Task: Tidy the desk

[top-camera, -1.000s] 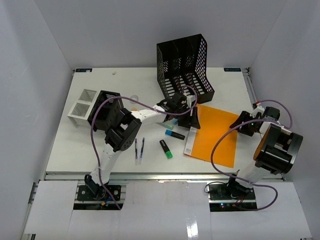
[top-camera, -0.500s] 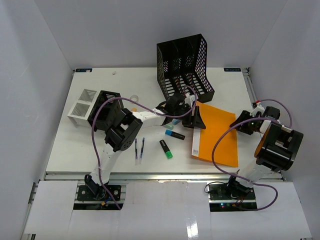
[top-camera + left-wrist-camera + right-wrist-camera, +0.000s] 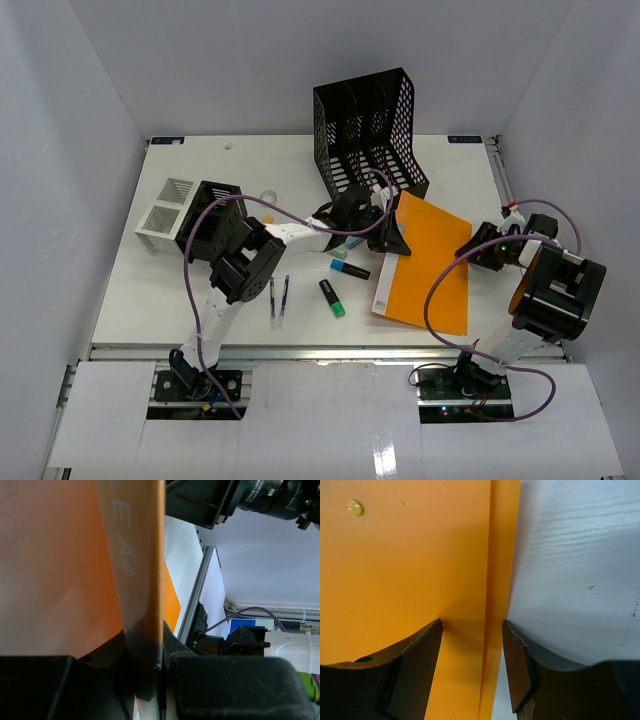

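Note:
An orange folder [image 3: 425, 265] lies on the white desk [image 3: 300, 170], right of centre. My left gripper [image 3: 385, 232] is shut on the folder's left edge [image 3: 142, 580], near its far corner, and the jaws pinch it between them. My right gripper [image 3: 478, 248] is open at the folder's right edge [image 3: 495, 605], one finger [image 3: 417, 665] over the orange cover, the other finger [image 3: 520, 665] over the bare desk [image 3: 580, 570]. A black mesh file holder [image 3: 370, 130] stands just behind the left gripper.
A white slotted organizer box [image 3: 168, 212] sits at the left. Two pens [image 3: 279, 297] and two highlighters, one green-tipped [image 3: 332, 298] and one blue-tipped [image 3: 349, 268], lie left of the folder. The metal rail [image 3: 320, 352] runs along the front edge.

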`<state>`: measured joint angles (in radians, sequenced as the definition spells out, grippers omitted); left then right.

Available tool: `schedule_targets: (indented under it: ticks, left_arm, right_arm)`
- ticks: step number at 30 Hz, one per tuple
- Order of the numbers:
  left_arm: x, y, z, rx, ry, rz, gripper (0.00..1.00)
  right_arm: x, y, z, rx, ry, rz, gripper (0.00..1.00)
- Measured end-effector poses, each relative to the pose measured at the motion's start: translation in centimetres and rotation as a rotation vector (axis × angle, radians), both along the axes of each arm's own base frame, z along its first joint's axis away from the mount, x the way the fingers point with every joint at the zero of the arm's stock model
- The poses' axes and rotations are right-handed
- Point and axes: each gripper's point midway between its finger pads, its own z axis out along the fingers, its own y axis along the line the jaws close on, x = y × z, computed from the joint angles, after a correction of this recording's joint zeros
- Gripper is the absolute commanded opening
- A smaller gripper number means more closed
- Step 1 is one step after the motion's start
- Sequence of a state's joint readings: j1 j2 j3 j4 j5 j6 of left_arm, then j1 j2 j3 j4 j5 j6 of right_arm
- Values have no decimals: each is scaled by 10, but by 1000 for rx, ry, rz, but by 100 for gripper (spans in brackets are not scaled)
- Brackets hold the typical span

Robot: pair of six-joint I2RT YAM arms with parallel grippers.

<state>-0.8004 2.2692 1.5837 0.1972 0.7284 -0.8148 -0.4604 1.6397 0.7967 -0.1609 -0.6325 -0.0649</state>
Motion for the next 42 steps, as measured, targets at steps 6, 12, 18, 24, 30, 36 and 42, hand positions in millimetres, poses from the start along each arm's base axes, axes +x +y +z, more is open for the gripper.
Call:
schedule_targets:
  ticks: [6, 12, 18, 24, 30, 36, 42]
  left_arm:
    - [-2, 3, -1, 29, -24, -3, 0]
    - [-9, 15, 46, 6, -185, -26, 0]
    - [-20, 34, 138, -78, -412, -25, 0]
    - [-30, 56, 179, -111, -560, -11, 0]
    - [-31, 82, 167, -54, -586, 9, 0]
    - [-25, 112, 174, -35, -598, 64, 0]
    - [-24, 126, 194, -75, -633, 97, 0]
  right_arm:
    - [-13, 9, 13, -2, -17, 67, 76]
    - [-27, 29, 72, -61, -239, 257, 88]
    - [-44, 54, 136, -139, -505, 440, 92]
    - [-56, 76, 180, -113, -676, 551, 92]
    - [-58, 86, 210, -50, -757, 599, 95]
    - [-56, 91, 247, -9, -824, 622, 94]
    - [-50, 95, 255, 55, -821, 603, 90]
